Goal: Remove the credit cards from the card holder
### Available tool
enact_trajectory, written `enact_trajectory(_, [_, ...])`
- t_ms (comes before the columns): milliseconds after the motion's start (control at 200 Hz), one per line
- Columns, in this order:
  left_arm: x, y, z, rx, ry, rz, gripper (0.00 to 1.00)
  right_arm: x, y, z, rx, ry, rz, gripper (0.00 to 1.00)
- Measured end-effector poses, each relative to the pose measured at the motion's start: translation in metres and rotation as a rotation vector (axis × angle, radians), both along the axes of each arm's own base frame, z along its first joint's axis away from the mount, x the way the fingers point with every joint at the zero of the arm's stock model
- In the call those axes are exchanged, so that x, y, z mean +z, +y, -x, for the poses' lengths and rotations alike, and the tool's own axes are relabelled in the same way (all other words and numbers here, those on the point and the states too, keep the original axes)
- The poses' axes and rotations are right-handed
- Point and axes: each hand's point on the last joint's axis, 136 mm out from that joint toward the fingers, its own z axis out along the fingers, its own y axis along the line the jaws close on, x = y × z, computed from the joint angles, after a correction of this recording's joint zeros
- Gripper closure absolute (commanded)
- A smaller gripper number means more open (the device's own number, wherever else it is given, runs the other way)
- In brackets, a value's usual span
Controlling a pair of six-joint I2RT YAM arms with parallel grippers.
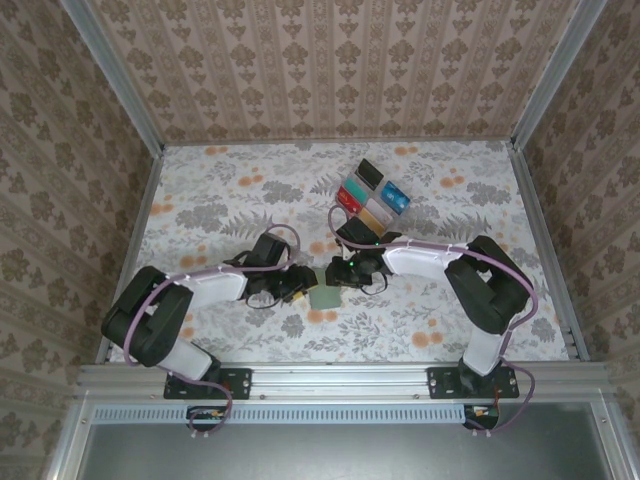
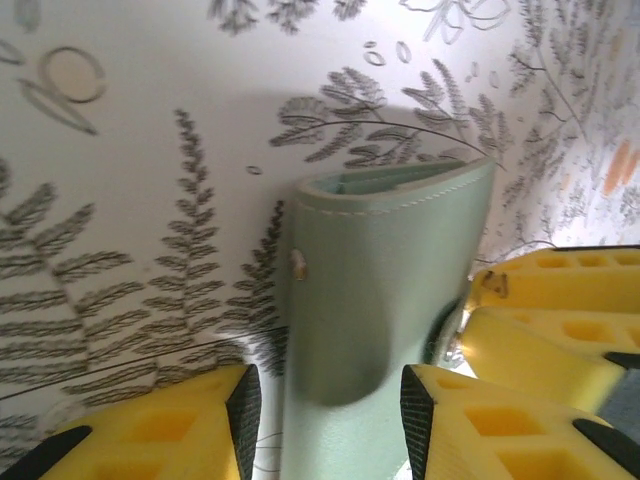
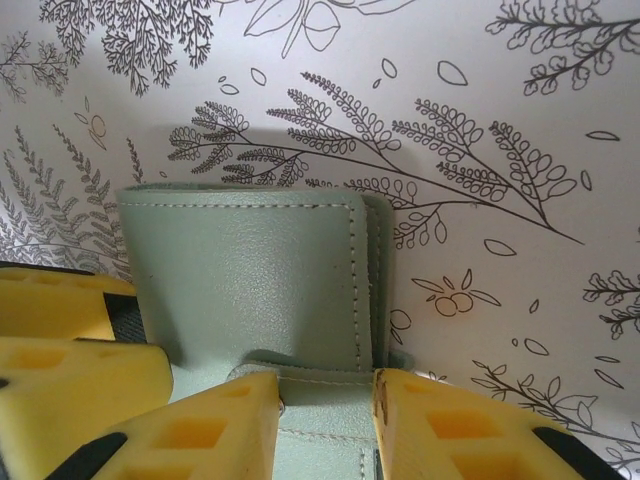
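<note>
The sage-green card holder lies on the floral table between both grippers. In the left wrist view the card holder runs between my left fingers; a strip of table shows beside the left pad, so the left gripper stands open around it. In the right wrist view the right gripper is shut on a stitched flap of the card holder, whose front panel curves upward. Several credit cards, black, teal, blue, red and tan, lie in a cluster at the back of the table.
Patterned walls and metal rails box in the table. The left gripper's yellow fingers crowd the right gripper's left side, and the right gripper's fingers sit close by in the left wrist view. Bare table lies to the far left.
</note>
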Motion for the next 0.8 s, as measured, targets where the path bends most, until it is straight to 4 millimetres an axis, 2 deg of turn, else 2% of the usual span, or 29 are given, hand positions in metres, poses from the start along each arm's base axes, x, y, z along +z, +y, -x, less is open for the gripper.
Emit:
enact_trajectory(340, [0.007, -0.012, -0.006, -0.036, -0.023, 0.079, 0.58, -0.001, -0.003, -0.002, -0.017, 0.012, -0.016, 0.64])
enact_trajectory(560, [0.013, -0.020, -0.008, -0.054, -0.041, 0.138, 0.62, 0.000, -0.003, -0.006, -0.039, 0.028, -0.051, 0.63])
enact_trajectory(645, [0.014, -0.021, -0.008, -0.055, -0.043, 0.155, 0.68, 0.000, -0.004, -0.007, -0.046, 0.035, -0.063, 0.62])
enact_trajectory(800, [0.014, -0.020, -0.008, -0.054, -0.039, 0.157, 0.85, 0.001, -0.004, -0.008, -0.053, 0.038, -0.071, 0.59])
